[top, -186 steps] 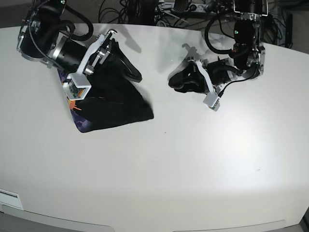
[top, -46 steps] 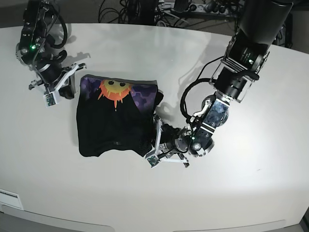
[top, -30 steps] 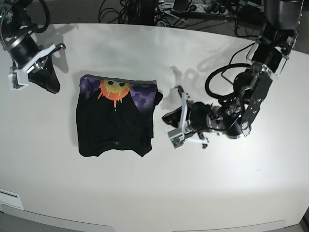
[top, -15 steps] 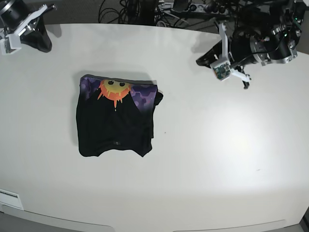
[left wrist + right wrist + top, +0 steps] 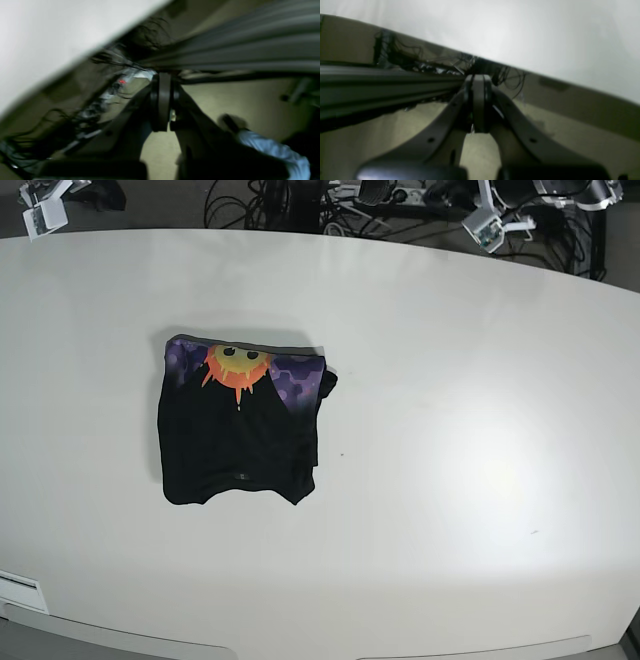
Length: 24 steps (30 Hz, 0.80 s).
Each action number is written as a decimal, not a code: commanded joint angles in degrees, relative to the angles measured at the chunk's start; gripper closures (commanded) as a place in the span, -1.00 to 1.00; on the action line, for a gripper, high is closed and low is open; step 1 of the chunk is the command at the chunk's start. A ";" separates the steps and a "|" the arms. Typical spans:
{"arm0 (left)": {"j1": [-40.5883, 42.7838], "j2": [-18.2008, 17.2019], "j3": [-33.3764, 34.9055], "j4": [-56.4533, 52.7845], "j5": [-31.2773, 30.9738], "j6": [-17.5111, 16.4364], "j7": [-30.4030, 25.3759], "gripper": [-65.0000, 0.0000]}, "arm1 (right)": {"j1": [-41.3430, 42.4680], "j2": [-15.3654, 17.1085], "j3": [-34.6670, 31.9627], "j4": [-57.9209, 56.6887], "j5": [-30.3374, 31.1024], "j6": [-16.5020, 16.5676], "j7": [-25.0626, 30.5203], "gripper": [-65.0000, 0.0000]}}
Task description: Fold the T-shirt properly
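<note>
My two arms were pulled far back, past the table's (image 5: 450,480) 12 o'clock edge. My left gripper (image 5: 161,125) was pinched tight with nothing in it, and it pointed off the table at blurry cables (image 5: 75,120). My right gripper (image 5: 480,130) was pinched tight and empty too. The T-shirt (image 5: 240,430) lay folded in a square at about 9 o'clock on the table, sun face up at its top.

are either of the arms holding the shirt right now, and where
Neither. Both the left gripper and right gripper have their jaws shut on nothing, off the table; the T-shirt lies alone.
</note>
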 commanded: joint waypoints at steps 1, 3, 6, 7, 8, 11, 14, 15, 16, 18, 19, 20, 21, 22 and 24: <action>1.42 0.26 -0.33 0.85 -0.31 -0.94 -0.70 1.00 | -1.40 0.42 -0.28 -0.15 0.63 0.39 0.83 1.00; 2.47 0.87 -0.31 -1.18 0.48 -1.20 -0.96 1.00 | -2.19 0.44 -2.45 -2.29 -0.85 0.66 0.87 1.00; 2.38 0.90 0.04 -9.40 0.94 -1.20 -2.86 1.00 | -2.29 0.50 -8.24 -8.44 -4.07 1.32 1.64 1.00; 2.12 0.92 0.22 -12.81 1.20 -1.18 -3.65 1.00 | -2.25 0.59 -10.71 -11.06 -5.57 1.32 2.89 1.00; 1.70 0.92 0.61 -16.50 1.62 -1.18 -4.61 1.00 | -2.19 0.76 -13.38 -13.81 -7.58 1.32 4.55 1.00; -1.03 1.07 2.64 -27.80 1.81 -1.27 -5.20 1.00 | -0.81 2.21 -21.20 -22.03 -15.17 1.32 9.53 1.00; -4.98 2.36 5.22 -39.67 1.86 -2.71 -5.29 1.00 | 2.38 3.34 -27.28 -30.93 -22.29 -1.14 14.23 1.00; -6.64 3.06 6.08 -44.09 2.32 -3.34 -6.08 1.00 | 4.04 3.37 -28.85 -34.18 -24.48 -1.79 15.72 1.00; -8.41 3.78 6.95 -48.59 3.72 -3.85 -7.63 1.00 | 6.01 3.37 -30.21 -37.44 -26.43 -2.21 17.14 1.00; -12.35 5.11 8.83 -57.40 8.92 -3.72 -12.94 1.00 | 10.32 3.30 -32.50 -44.04 -29.73 -3.08 19.43 1.00; -14.45 5.60 9.88 -61.77 11.45 -3.74 -16.15 1.00 | 12.46 3.30 -33.53 -47.43 -31.45 -3.52 20.79 1.00; -16.63 5.88 11.10 -66.05 13.90 -3.74 -19.41 1.00 | 14.56 3.30 -34.47 -50.90 -33.20 -4.02 22.49 1.00; -18.82 5.99 12.59 -70.03 16.04 -3.72 -22.82 1.00 | 16.57 3.32 -35.30 -54.21 -35.08 -4.48 24.37 1.00; -21.05 5.99 14.23 -73.83 18.23 -3.74 -26.53 1.00 | 18.51 3.30 -36.06 -57.48 -37.18 -4.85 26.58 1.00; -25.42 6.01 17.97 -81.07 23.37 -3.72 -34.95 1.00 | 22.34 3.32 -37.57 -64.04 -41.79 -5.49 32.22 1.00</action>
